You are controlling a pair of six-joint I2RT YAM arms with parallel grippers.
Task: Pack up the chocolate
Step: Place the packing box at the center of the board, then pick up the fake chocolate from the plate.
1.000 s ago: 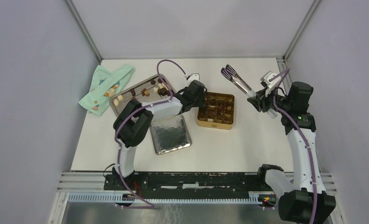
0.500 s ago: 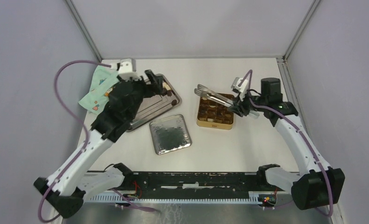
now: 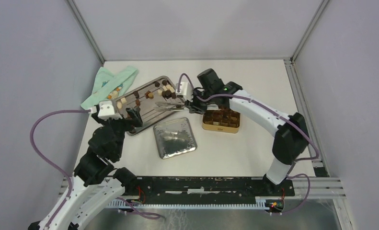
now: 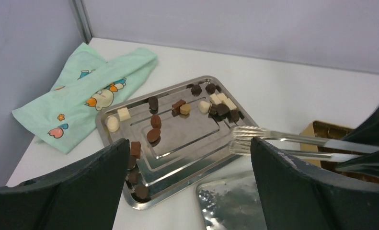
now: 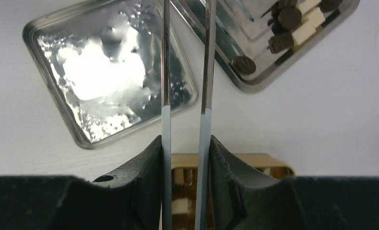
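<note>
At the far left lay a green cloth [image 4: 82, 91] printed with cartoon figures. Just beside it sat the tray [image 4: 192, 139], where the loose chocolate [image 4: 154, 135] was: dark, lighter brown and cream pieces scattered along its left edge and bunched at its far corner. The left gripper [image 3: 132, 115] hovered over the tray's near-left end with its jaws spread fully wide and nothing between them.

Across the tray's right side reached the tongs [image 4: 292, 143], their ridged tips slightly apart and empty, over bare metal short of the far cluster. The lid [image 3: 175, 138] lay near the tray's near edge, shiny inside up. The right gripper [image 5: 186, 153] had its jaws closed on the tongs' two arms, pressing them partway together. Right of that stood the tin [image 3: 221, 127], open, its grid of cells showing brown pieces in many places; I could not tell how many cells were filled.

The packing looked partly done: some chocolate was in the tin, well over a dozen pieces were left on the tray, and the lid was off.

The tin's front had a small mark, too small to read; the cloth carried pictures only.
</note>
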